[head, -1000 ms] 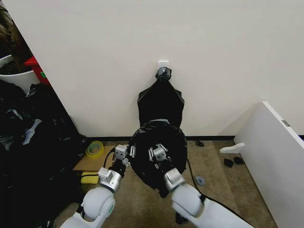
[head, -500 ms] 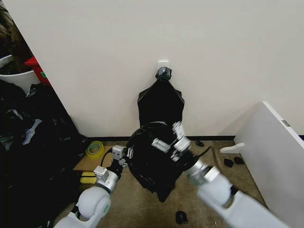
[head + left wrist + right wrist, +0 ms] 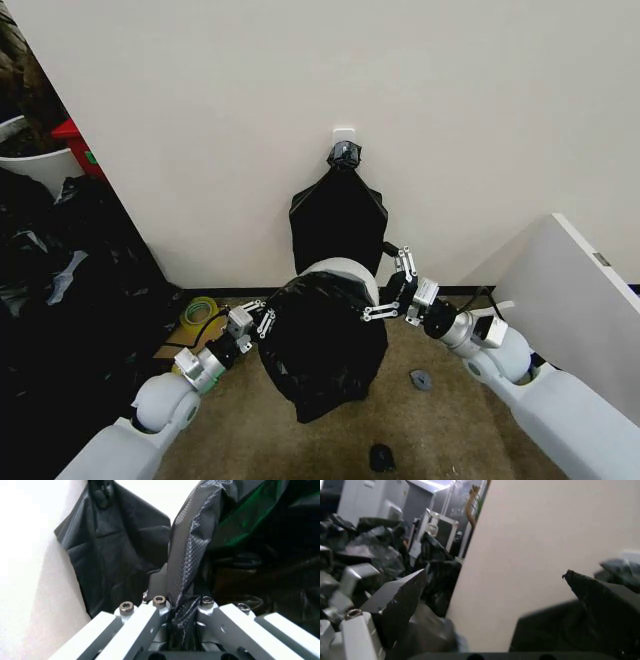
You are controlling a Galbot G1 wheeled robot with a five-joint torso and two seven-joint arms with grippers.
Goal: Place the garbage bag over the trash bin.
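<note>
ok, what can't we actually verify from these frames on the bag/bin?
- Trash bin: in the head view the garbage bag covers all but a strip at its far rim, so the fit on the near side is hidden.
- Left pincer: shut on the bag's edge in the left wrist view; the bin is out of view there.
- Right pincer: open beside the bin; contact with the bag unclear, right wrist view blurred.

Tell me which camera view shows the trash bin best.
The head view: the trash bin shows its cream-white far rim above the garbage bag draped over it, with the left gripper and right gripper at its sides. The left wrist view shows bag film pinched in the left gripper, with no clear bin; the right wrist view shows no clear bin.
</note>
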